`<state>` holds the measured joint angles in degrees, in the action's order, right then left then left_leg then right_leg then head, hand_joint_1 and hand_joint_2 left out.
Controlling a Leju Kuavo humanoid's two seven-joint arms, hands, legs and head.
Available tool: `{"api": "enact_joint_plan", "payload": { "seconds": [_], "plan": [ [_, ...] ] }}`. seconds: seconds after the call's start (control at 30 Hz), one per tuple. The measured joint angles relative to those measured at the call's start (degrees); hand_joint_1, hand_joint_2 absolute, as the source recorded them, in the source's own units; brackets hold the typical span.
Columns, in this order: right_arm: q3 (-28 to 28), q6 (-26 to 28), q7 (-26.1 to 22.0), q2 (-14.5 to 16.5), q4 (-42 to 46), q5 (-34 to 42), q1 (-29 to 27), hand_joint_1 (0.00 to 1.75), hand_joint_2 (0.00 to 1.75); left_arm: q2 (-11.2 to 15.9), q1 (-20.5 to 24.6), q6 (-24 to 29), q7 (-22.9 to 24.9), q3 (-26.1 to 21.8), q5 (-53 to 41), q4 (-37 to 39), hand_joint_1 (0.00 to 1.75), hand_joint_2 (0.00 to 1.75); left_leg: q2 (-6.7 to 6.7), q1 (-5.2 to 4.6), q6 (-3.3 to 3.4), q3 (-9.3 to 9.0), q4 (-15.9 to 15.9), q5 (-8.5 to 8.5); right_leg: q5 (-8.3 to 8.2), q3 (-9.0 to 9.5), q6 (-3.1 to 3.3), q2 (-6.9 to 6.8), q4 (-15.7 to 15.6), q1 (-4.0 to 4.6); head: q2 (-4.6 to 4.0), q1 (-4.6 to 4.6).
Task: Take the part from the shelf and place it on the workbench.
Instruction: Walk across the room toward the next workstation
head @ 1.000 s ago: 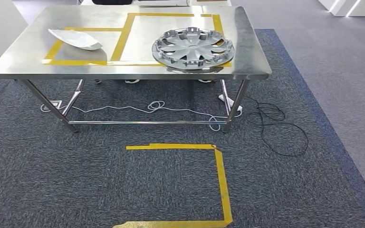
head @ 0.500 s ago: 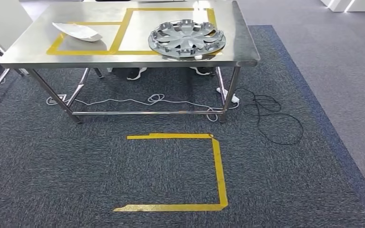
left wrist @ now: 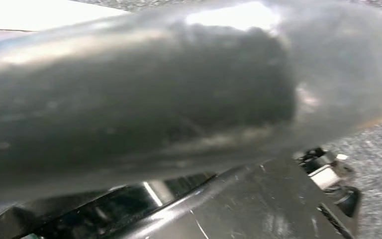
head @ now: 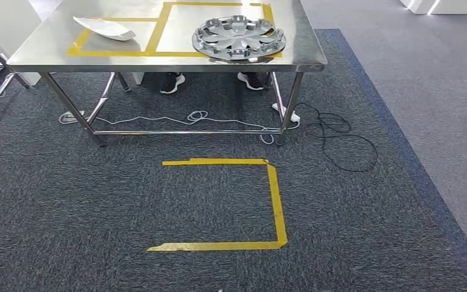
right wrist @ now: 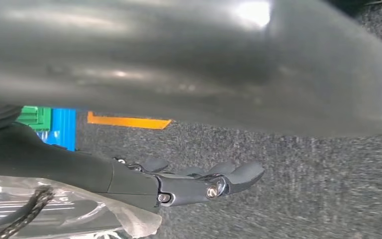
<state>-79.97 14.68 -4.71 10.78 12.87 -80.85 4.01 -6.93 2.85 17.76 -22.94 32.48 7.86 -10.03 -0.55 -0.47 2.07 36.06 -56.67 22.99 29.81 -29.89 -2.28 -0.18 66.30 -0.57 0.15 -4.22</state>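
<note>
1. My right hand [right wrist: 199, 181] hangs over the carpet, fingers straight and apart, holding nothing.
2. My left hand is blurred out; I cannot tell its state.
3. The wheel cover [head: 239, 38] lies flat on the counter [head: 48, 52], inside the yellow tape.

From the head view we see even, bright overhead light; the steel worktop [head: 48, 48] shines with soft glare and casts a faint shadow on the carpet [head: 97, 213] beneath, and the picture is sharp throughout. In both wrist views we find a large, blurred grey shape close to the lens, streaked with white highlights. The right hand [right wrist: 199, 184] is reasonably sharp.
</note>
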Motion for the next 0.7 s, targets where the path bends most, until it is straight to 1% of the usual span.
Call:
{"api": "enact_joint_plan", "payload": {
  "seconds": [0.03,0.07,0.1,0.13,0.17,0.2,0.23,0.27,0.3,0.33,0.37,0.4,0.43,0.5,0.53,0.57,0.6,0.63,0.7],
  "plan": [
    [-0.1,0.0,0.0,0.0,0.0,0.1,0.1,0.00,0.00,0.0,0.0,0.1,0.0,0.0,0.0,0.0,0.00,0.00,0.00,-0.13,-0.24,0.34,-0.2,-0.47,1.21,3.67,0.30,-0.01,-5.3,0.04,0.00,0.02],
    [-0.2,0.0,-0.1,0.0,0.0,0.1,0.2,0.00,0.00,-0.1,0.0,0.2,0.0,0.0,0.0,0.0,0.00,0.00,-0.01,-0.21,-0.51,0.52,-0.4,-0.98,2.69,6.45,0.63,0.03,-9.5,0.12,0.00,0.08],
    [-0.3,0.0,-0.1,0.0,0.0,0.2,0.3,0.00,0.00,-0.1,0.1,0.2,0.0,0.0,0.0,0.0,0.00,0.00,-0.02,-0.26,-0.83,0.60,-0.5,-1.43,3.80,7.98,0.96,0.05,-12.1,0.24,0.00,0.10],
    [-0.4,0.0,-0.1,0.0,0.0,0.3,0.4,0.00,0.00,-0.1,0.0,0.2,0.1,-0.1,0.0,0.0,0.00,0.00,-0.04,-0.21,-1.15,0.68,-0.5,-1.91,4.08,8.00,1.38,0.06,-12.9,0.23,0.00,0.16],
    [-0.5,-0.1,0.0,0.0,0.0,0.4,0.3,0.00,0.00,0.0,0.0,0.2,0.1,-0.1,0.1,0.0,0.00,0.00,-0.01,-0.09,-1.49,0.86,-0.6,-1.97,3.74,7.63,1.82,0.00,-12.8,0.22,0.00,0.19],
    [-0.6,-0.1,0.0,0.0,0.0,0.6,0.2,0.00,0.00,0.0,-0.1,0.2,0.1,-0.2,0.1,0.0,0.00,0.00,0.05,0.01,-1.88,1.23,-1.4,-0.98,3.31,7.26,2.28,-0.12,-12.8,0.17,0.00,0.22],
    [-0.7,-0.1,0.0,0.0,-0.1,0.8,0.2,0.00,0.00,0.0,-0.2,0.2,0.1,-0.3,0.1,0.0,0.00,0.00,0.10,0.13,-2.24,1.89,-3.3,0.99,2.80,6.81,2.67,-0.24,-12.8,0.08,0.00,0.30],
    [-0.7,-0.1,0.0,0.0,-0.1,0.9,0.1,0.00,0.00,0.0,-0.3,0.2,0.2,-0.4,0.1,0.0,0.00,0.00,0.15,0.26,-2.60,2.84,-6.5,3.73,2.34,6.32,2.93,-0.34,-12.8,0.05,0.00,0.38],
    [-0.8,-0.2,0.0,0.0,-0.1,1.1,0.1,0.00,0.00,0.0,-0.4,0.2,0.2,-0.5,0.1,0.0,0.00,0.00,0.16,0.34,-2.90,3.92,-10.5,6.49,1.92,5.81,3.07,-0.39,-12.7,0.06,0.00,0.43],
    [-0.9,-0.2,0.0,0.0,-0.1,1.2,0.0,0.00,0.00,0.0,-0.4,0.2,0.2,-0.6,0.1,0.0,0.00,0.00,0.16,0.41,-3.11,4.78,-14.2,8.40,1.58,5.31,3.07,-0.43,-12.6,0.07,0.00,0.45],
    [-1.0,-0.2,0.0,0.0,-0.1,1.2,-0.1,0.00,0.00,0.0,-0.5,0.2,0.2,-0.7,0.1,0.0,0.00,0.00,0.16,0.45,-3.21,4.97,-16.6,9.19,1.31,4.84,3.04,-0.46,-12.4,0.08,0.00,0.45],
    [-1.1,-0.3,0.0,0.0,-0.1,1.2,-0.1,0.00,0.00,0.0,-0.5,0.3,0.2,-0.8,0.1,0.0,0.00,0.00,0.16,0.49,-3.22,4.19,-16.8,8.86,1.13,4.42,2.98,-0.48,-12.2,0.08,0.00,0.44],
    [-1.1,-0.3,0.0,0.0,-0.1,1.3,-0.1,0.00,0.00,0.0,-0.6,0.3,0.2,-0.8,0.1,0.0,0.00,0.00,0.16,0.52,-3.13,2.25,-14.5,7.65,1.04,4.19,2.93,-0.48,-12.0,0.08,0.00,0.44],
    [-1.2,-0.4,0.0,0.0,-0.1,1.3,-0.1,0.00,0.00,0.0,-0.6,0.3,0.2,-0.9,0.1,0.0,0.00,0.00,0.19,0.54,-2.79,-2.39,-7.5,4.92,0.99,4.11,2.85,-0.45,-11.5,0.09,0.00,0.44],
    [-1.2,-0.4,0.0,0.0,-0.1,1.3,-0.1,0.00,0.00,0.1,-0.6,0.3,0.2,-0.9,0.1,0.0,0.00,0.00,0.24,0.48,-2.51,-4.44,-4.3,4.40,0.98,3.91,2.74,-0.43,-11.3,0.15,0.00,0.44],
    [-1.2,-0.5,0.0,0.0,-0.2,1.3,0.0,0.00,0.00,0.1,-0.6,0.3,0.2,-0.9,0.1,0.0,0.00,0.00,0.27,0.41,-2.21,-5.48,-2.5,4.30,0.92,3.61,2.55,-0.40,-11.2,0.22,0.00,0.42],
    [-1.2,-0.5,0.0,0.0,-0.2,1.4,0.0,0.00,0.00,0.1,-0.6,0.3,0.2,-0.9,0.1,0.0,0.00,0.00,0.30,0.31,-1.92,-6.03,-1.3,4.45,0.86,3.43,2.31,-0.38,-11.1,0.29,0.00,0.40],
    [-1.3,-0.5,0.0,0.0,-0.2,1.5,0.0,0.00,0.00,0.1,-0.6,0.3,0.2,-1.0,0.1,0.0,0.00,0.00,0.32,0.26,-1.65,-6.27,-0.5,4.70,0.90,3.16,2.11,-0.37,-10.9,0.41,0.00,0.39],
    [-1.6,-0.6,-0.2,0.1,-0.2,1.9,0.0,0.00,0.00,0.1,-0.6,0.3,0.2,-1.0,0.2,0.0,0.00,0.00,0.32,0.22,-1.46,-5.92,-0.1,4.64,0.86,3.07,2.22,-0.34,-10.7,0.45,0.00,0.27]
  ]
}}
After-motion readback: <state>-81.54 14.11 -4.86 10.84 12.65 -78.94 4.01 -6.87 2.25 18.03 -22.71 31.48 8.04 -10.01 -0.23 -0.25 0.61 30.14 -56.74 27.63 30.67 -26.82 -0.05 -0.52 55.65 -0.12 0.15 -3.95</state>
